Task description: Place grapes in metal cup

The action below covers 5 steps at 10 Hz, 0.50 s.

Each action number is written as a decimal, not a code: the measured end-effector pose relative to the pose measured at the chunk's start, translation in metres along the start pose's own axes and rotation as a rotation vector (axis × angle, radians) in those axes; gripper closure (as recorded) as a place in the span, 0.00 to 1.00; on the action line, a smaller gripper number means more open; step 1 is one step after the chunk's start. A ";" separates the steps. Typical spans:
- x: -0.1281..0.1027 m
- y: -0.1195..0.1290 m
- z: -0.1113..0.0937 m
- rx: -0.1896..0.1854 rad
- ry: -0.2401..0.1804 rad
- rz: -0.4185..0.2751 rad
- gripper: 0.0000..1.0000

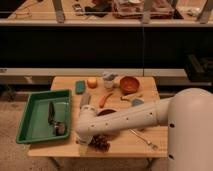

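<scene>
The gripper (85,146) sits just beside the grapes (102,144), at their 9 o'clock; how open it is, I cannot tell.

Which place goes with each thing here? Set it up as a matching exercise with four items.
1. dark reddish-purple bunch of grapes
2. small shiny steel cup
3. orange carrot
4. robot's gripper

A. inside the green plastic tray
B. mid-table, behind the white arm
C. low at the wooden table's front edge, beside the grapes
D. on the tabletop near the front edge

Pairs: 1-D, 2-A, 3-B, 4-C.
</scene>
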 end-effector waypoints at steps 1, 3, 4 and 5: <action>0.003 0.000 -0.002 0.008 0.005 -0.009 0.58; 0.011 -0.003 -0.012 -0.003 -0.018 -0.047 0.90; 0.018 -0.006 -0.016 -0.008 -0.031 -0.090 1.00; 0.022 -0.007 -0.020 0.008 -0.018 -0.106 1.00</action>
